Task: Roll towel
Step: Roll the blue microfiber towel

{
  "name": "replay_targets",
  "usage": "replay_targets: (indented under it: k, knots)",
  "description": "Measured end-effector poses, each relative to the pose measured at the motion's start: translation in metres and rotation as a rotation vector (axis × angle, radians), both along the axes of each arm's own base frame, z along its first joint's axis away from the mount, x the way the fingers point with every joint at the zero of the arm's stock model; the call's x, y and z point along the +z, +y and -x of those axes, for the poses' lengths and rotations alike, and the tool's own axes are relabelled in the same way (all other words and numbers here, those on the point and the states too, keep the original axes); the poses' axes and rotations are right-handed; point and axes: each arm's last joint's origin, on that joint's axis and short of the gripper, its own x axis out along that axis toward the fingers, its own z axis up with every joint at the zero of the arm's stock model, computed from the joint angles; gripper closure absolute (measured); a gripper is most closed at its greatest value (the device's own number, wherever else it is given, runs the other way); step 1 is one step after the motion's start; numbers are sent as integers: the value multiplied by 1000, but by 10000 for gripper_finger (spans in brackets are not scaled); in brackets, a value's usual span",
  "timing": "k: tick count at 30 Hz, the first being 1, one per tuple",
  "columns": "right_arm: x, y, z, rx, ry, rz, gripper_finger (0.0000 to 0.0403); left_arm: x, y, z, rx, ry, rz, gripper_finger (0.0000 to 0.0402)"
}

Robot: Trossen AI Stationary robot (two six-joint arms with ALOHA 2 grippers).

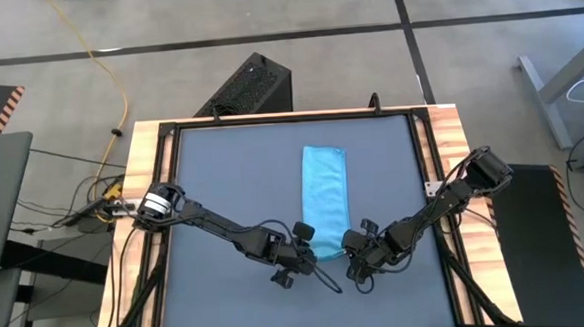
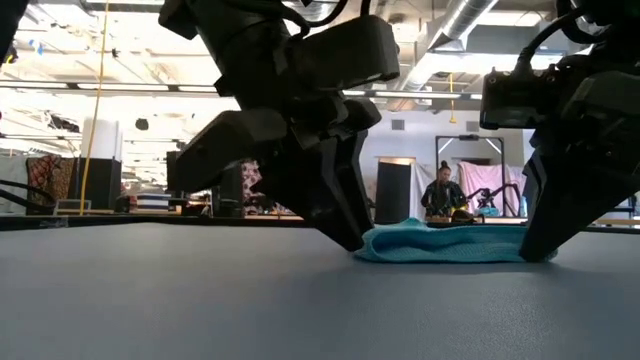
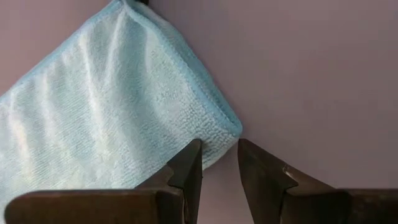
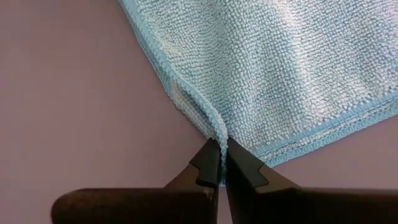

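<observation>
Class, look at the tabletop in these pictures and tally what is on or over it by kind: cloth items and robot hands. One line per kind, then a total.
Towel, sky-blue, folded into a long strip: 1
Robot hands, dark: 2, the left hand at the towel's near corner with a gap between its fingers, the right hand pinched on the other near corner
Total: 3

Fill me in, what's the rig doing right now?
Both arms are at the near end of the blue towel, which lies as a long folded strip on the dark table. The right end effector is shut on the towel's corner edge, pinching the hem. The left end effector sits at the other near corner with its fingers slightly apart and the corner just ahead of them, not clearly gripped. No roll has formed yet; the towel is only slightly bunched at the near end.
</observation>
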Motion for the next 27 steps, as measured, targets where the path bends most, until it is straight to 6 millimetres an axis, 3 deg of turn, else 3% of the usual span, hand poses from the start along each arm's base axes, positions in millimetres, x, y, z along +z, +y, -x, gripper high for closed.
replay_targets:
  k: [15,23,27]
  knots:
    - [0,0,0,1,0,0,365,0,15,-5,122,10,145,312]
    - [0,0,0,1,0,2,365,1,14,-6,117,3,188,389]
    - [0,0,0,1,0,1,365,0,13,-6,129,28,265,398]
